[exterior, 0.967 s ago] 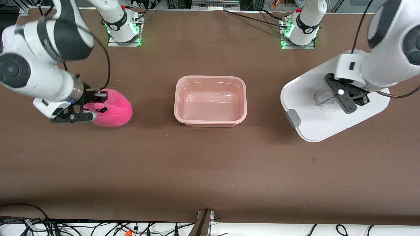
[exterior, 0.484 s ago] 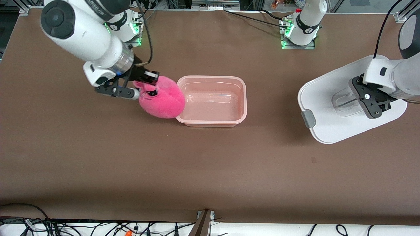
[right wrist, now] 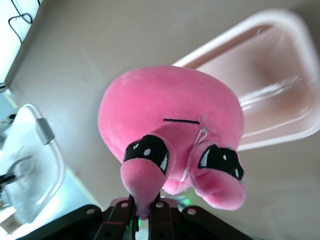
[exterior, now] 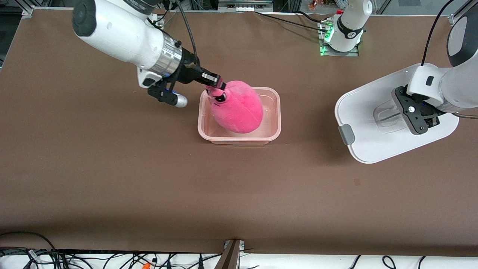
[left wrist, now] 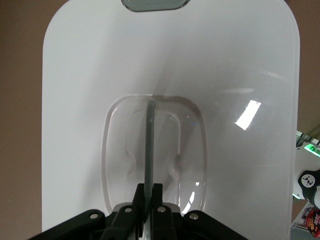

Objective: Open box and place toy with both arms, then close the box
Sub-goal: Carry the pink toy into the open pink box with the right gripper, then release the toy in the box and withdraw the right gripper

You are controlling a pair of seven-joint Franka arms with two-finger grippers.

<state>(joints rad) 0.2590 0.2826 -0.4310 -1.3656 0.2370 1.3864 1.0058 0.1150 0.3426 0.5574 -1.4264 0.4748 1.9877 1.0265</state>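
Toy (exterior: 238, 110), a bright pink plush, hangs just above the middle of the frame in the front view, held over the open tub of the box (exterior: 239, 138), its bulk covering most of the tub's inside toward the right arm's end. Reaching in from the upper left of the frame, the right arm ends in the right claw (exterior: 218, 92), whose fingers are pinched tight on a small pink nub of the plush; the right wrist view shows that nub (right wrist: 145, 182) squeezed between the closed fingers, with the dark half-lidded eyes facing the camera and the pale pink tub (right wrist: 280, 90) lying below on the brown surface (exterior: 239, 194). Farther right in the front view, the white lid (exterior: 373, 142) is lifted and tilted over the surface toward the left arm's end, a grey clip (exterior: 346, 134) on its edge toward the box. The left claw (exterior: 418, 118) is clamped on the clear recessed handle (left wrist: 150, 145) of the lid, which the left wrist view shows as a thin upright strip gripped between the closed fingers.
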